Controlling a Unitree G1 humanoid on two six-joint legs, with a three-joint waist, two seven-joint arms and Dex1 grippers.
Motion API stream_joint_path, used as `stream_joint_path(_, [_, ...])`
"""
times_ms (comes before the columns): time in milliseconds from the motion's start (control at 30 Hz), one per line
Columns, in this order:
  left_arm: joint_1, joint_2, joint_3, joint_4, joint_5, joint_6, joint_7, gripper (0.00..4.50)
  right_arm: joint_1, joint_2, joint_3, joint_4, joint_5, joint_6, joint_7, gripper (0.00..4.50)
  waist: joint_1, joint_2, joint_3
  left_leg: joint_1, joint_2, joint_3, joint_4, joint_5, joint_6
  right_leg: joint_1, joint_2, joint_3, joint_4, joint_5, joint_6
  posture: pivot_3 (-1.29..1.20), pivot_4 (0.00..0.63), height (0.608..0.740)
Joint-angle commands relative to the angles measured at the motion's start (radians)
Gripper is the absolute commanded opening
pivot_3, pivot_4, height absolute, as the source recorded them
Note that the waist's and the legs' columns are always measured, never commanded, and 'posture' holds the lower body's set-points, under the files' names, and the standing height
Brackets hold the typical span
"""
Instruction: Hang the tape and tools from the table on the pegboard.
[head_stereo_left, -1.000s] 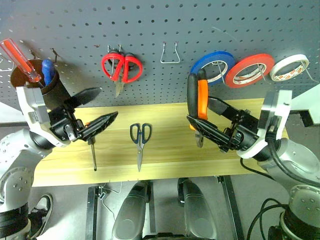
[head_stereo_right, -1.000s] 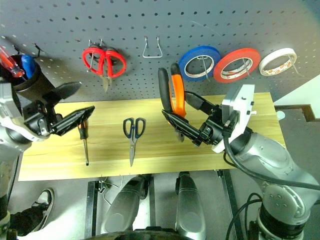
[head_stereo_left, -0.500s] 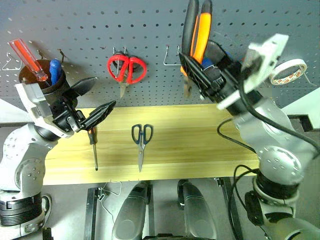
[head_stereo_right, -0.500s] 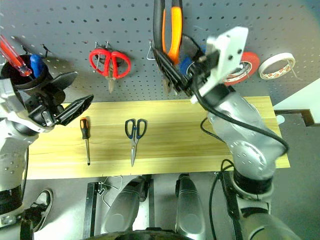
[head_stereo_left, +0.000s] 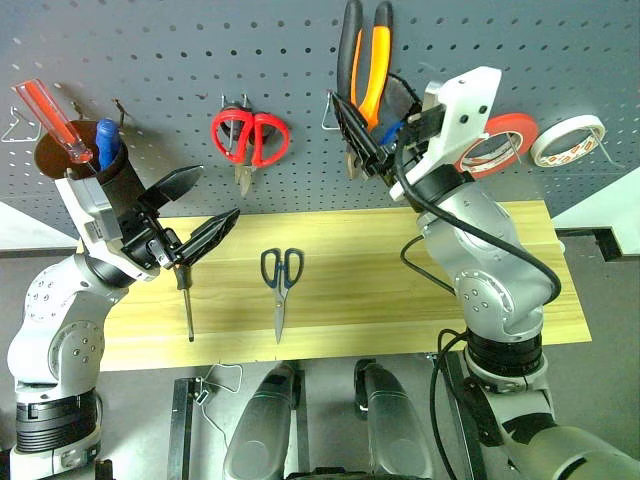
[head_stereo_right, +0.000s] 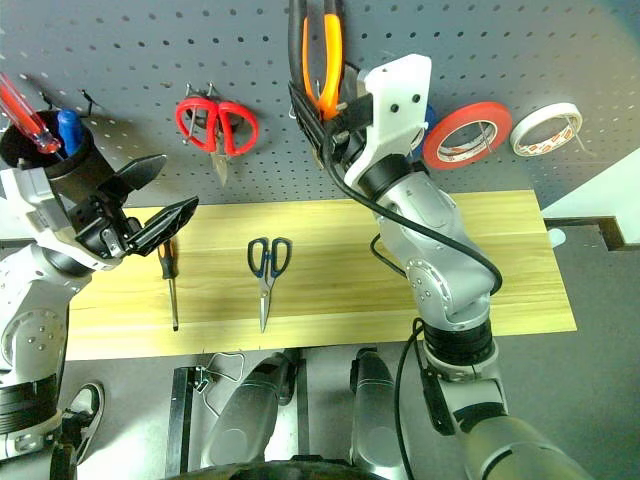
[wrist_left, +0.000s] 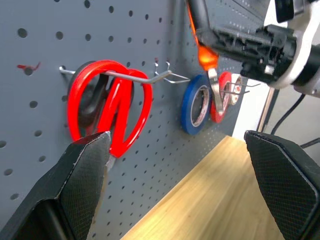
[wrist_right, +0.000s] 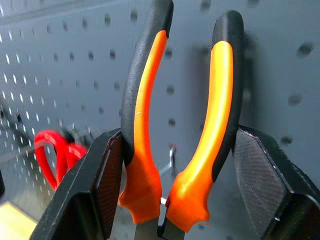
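Observation:
My right gripper is shut on the pliers, holding their orange-and-black handles upright against the dark grey pegboard, beside a wire hook. The red tape hangs on the pegboard just right of that gripper. On the light wood table lie the dark-handled scissors and the small orange-handled screwdriver. Over the table's left end my left gripper stands open and holds nothing, just above the screwdriver's handle.
Red-handled scissors hang on a hook at the upper left. A blue roll and a white roll flank the red tape. A black cup at the far left holds a long red and a blue screwdriver.
My right arm has lifted the pliers from above the table up to the pegboard and shifted them left toward the wire hook. The left gripper has stayed open in place.

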Motion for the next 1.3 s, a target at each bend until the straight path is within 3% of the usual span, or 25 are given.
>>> stream_joint_path(33, [0.007,-0.003,-0.001,-0.001,0.009,-0.026,-0.006,4.50,-0.051,0.032,-0.038,-0.111,0.003,-0.074,-0.008,2.89,-0.001,0.000,0.000,0.000,0.000,0.000,0.001,0.000,0.000,0.000,0.000,0.000,0.001,0.000,0.000,0.08,0.284,0.710])
stream_joint_path(467, [0.006,-0.008,-0.018,-0.025,-0.005,-0.014,0.003,4.50,-0.086,0.185,0.107,0.180,-0.304,-0.366,-0.070,2.89,-0.019,0.000,-0.001,0.000,0.001,0.000,0.004,0.001,-0.002,-0.001,0.001,0.000,0.005,0.001,-0.002,0.10,0.311,0.710])
stream_joint_path(700, [0.027,-0.002,-0.013,-0.037,-0.011,-0.011,0.006,4.50,-0.116,0.209,0.093,0.308,-0.344,-0.451,-0.060,2.89,-0.016,0.000,-0.001,0.000,0.001,0.000,0.004,0.001,-0.002,-0.001,0.001,0.000,0.005,0.001,-0.002,0.10,0.313,0.710])
stream_joint_path(1300, [0.022,-0.010,-0.032,-0.029,-0.007,-0.017,0.010,4.50,-0.201,0.228,0.037,0.319,-0.377,-0.446,-0.083,2.89,-0.018,0.000,-0.001,0.000,0.001,0.000,0.005,0.002,-0.004,-0.001,0.002,0.000,0.008,0.002,-0.003,0.09,0.308,0.710])
